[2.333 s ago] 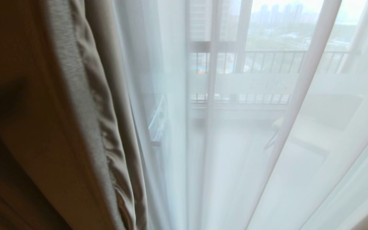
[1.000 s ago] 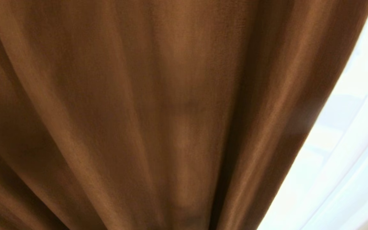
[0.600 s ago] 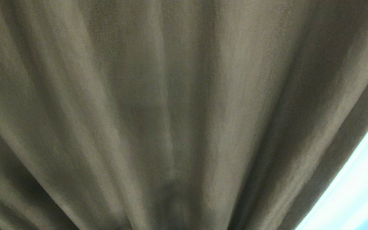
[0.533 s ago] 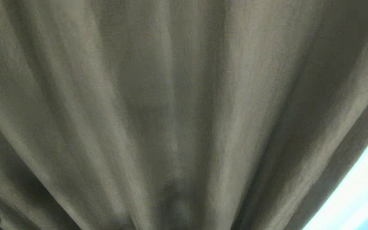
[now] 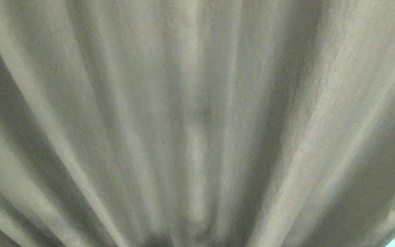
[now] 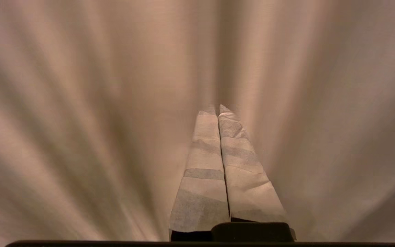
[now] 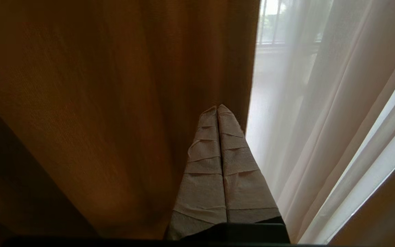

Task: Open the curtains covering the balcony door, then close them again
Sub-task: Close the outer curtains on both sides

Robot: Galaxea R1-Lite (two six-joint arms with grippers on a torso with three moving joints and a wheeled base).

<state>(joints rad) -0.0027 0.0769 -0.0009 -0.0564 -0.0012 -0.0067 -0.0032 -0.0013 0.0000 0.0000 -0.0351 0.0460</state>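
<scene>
The thick, opaque cream-beige pleated curtain fills almost the whole head view, its folds fanning out from the lower middle, with only a sliver of daylight at the bottom right corner. In the right wrist view the same heavy drape hangs over most of the frame, and beside its edge the thin sheer white see-through curtain falls in soft folds. Through the sheer, a pale floor and dim window bars show faintly; the balcony door itself cannot be made out.

Judging by how things lie, the closing half looks nearly done: the opaque layer is drawn across the robot's front, yet a strip at its right edge is covered by the sheer alone, so a little pulling may be left, or the arms need only come away.

The left gripper points into the beige folds with its tape-wrapped jaws pressed together, tips at or just short of the cloth; no fabric shows pinched between them. The right gripper is likewise clenched on nothing, sitting near the heavy drape's free edge.
</scene>
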